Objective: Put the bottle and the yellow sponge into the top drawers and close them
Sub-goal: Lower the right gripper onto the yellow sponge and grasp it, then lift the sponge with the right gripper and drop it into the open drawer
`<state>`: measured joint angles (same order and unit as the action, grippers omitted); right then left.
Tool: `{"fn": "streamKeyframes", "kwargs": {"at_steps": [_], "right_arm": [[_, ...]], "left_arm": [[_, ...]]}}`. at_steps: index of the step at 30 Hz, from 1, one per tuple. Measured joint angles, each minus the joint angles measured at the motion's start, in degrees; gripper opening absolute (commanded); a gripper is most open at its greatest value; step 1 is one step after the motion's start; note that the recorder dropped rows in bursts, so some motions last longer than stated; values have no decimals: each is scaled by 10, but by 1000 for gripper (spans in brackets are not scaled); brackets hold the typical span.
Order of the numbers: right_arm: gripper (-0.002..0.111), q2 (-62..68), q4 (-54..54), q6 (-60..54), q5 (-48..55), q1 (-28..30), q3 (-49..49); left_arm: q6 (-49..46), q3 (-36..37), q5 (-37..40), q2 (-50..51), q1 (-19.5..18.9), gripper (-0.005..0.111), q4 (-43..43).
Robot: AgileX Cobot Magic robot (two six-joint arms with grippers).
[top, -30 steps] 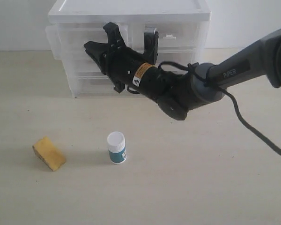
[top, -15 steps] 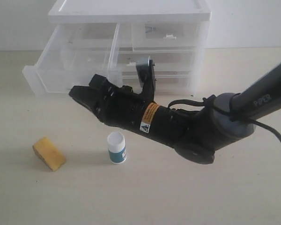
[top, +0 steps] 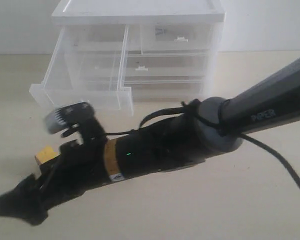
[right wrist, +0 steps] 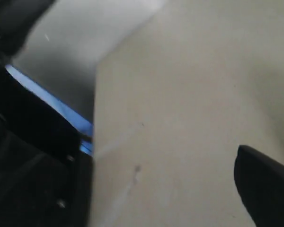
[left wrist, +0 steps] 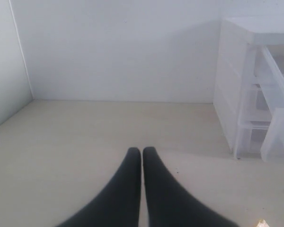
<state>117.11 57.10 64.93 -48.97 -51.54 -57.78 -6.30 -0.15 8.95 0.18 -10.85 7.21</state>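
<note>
The top left drawer (top: 80,95) of the white cabinet (top: 140,12) stands pulled far out; the top right drawer (top: 177,37) is shut. My right arm lies low across the table, and its gripper (top: 12,207) is at the near left corner, blurred. Only a corner of the yellow sponge (top: 45,154) shows behind that arm. The bottle is hidden by it. In the right wrist view the gripper (right wrist: 163,158) is open over bare table, with one finger (right wrist: 265,189) far to the side. My left gripper (left wrist: 142,152) is shut and empty, left of the cabinet (left wrist: 236,85).
The full-width lower drawers (top: 165,65) are shut. The open drawer juts out over the table toward the sponge. A white wall (left wrist: 118,47) stands behind the table. The table's edge (right wrist: 94,142) and a dark drop beyond it show in the right wrist view.
The right gripper pulled the top left drawer open, then swung down and to the near left. The arm now covers the bottle and most of the sponge.
</note>
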Motion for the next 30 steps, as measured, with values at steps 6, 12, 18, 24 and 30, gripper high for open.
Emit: {"fn": "streamKeyframes", "kwargs": {"at_steps": [6,12,18,24,30], "right_arm": [[96,0,101,-16,351,-102,-111],[96,20,107,-50,466,-109,-162],[92,96,109,-59,477,-89,-226],[-2,135,111,-64,477,-78,-258],[3,-13,107,2,477,-136,-149]], "left_arm": [[0,0,0,0,0,4,0],[0,0,0,0,0,4,0],[0,0,0,0,0,4,0],[0,0,0,0,0,4,0],[0,0,0,0,0,4,0]]}}
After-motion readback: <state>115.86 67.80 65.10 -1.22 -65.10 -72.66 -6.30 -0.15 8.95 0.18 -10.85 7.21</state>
